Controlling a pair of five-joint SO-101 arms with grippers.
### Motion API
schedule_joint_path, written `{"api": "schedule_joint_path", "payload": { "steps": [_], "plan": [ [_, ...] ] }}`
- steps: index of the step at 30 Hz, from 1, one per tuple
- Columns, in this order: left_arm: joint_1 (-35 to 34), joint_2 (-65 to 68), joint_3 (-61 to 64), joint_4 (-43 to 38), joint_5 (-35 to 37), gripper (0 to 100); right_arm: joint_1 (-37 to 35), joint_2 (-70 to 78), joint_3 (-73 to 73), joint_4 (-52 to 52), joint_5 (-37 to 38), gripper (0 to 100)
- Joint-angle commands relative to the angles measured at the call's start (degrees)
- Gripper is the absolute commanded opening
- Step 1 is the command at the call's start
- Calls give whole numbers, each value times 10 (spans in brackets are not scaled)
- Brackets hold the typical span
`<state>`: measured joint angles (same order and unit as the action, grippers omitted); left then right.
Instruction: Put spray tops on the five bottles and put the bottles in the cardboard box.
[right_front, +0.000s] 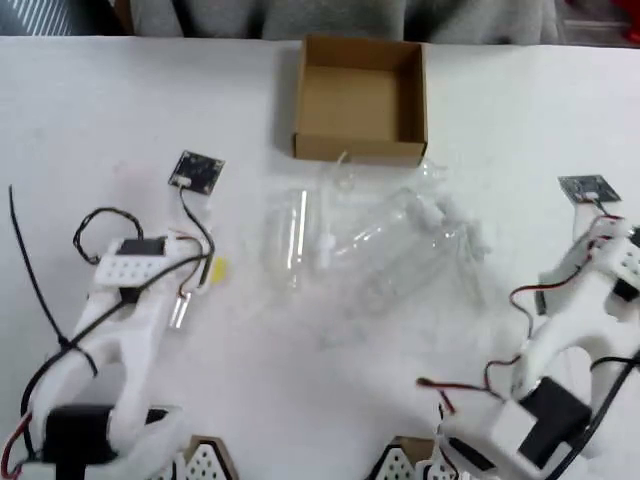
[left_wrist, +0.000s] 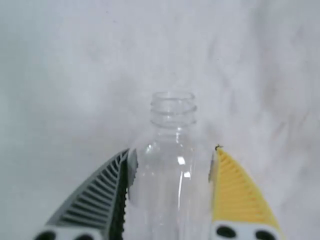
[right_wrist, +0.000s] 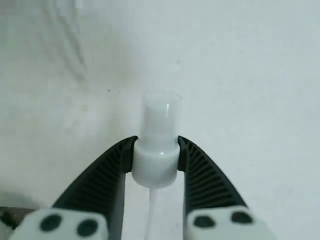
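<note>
The left pincer (left_wrist: 172, 155) squeezes a clear bottle (left_wrist: 173, 107) between its tips, and the right pincer (right_wrist: 156, 144) squeezes a white spray top (right_wrist: 161, 117).

Cardboard box (right_front: 358, 150): brown, top open, at the table's far centre.
Loose bottles (right_front: 400, 250): clear, lying clustered just before the box.
Held bottle (left_wrist: 172, 170): clear, threaded neck bare, clamped in left gripper (left_wrist: 172, 151).
Spray top (right_wrist: 156, 155): white, collar clamped in right gripper (right_wrist: 156, 141).
</note>
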<state>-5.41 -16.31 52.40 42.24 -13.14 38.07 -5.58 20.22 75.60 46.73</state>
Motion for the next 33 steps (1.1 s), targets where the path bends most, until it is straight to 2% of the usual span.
{"api": "schedule_joint_path", "payload": {
  "steps": [1,5,8,11,13,19,23,27,31,33],
  "plan": [
    [8,-118,66,-77,-1,54,-111,-117,-27,66,-143,17],
    [9,-192,131,-140,0,54,-232,-219,-30,67,-294,21],
    [9,-244,176,-186,1,54,-327,-285,-59,53,-362,21],
    [10,-294,218,-234,6,54,-407,-331,-103,22,-374,19],
    [21,-326,250,-267,39,54,-445,-337,-130,-5,-374,19],
    [37,-426,367,-407,178,55,-524,-301,-165,-85,-375,21],
    [55,-493,444,-498,192,52,-568,-281,-164,-173,-375,21],
    [69,-532,445,-453,192,50,-626,-279,-164,-257,-397,19],
    [70,-550,446,-444,191,50,-684,-276,-164,-314,-523,22],
    [70,-550,446,-444,191,50,-702,-276,-164,-336,-559,22]
  ]
}}
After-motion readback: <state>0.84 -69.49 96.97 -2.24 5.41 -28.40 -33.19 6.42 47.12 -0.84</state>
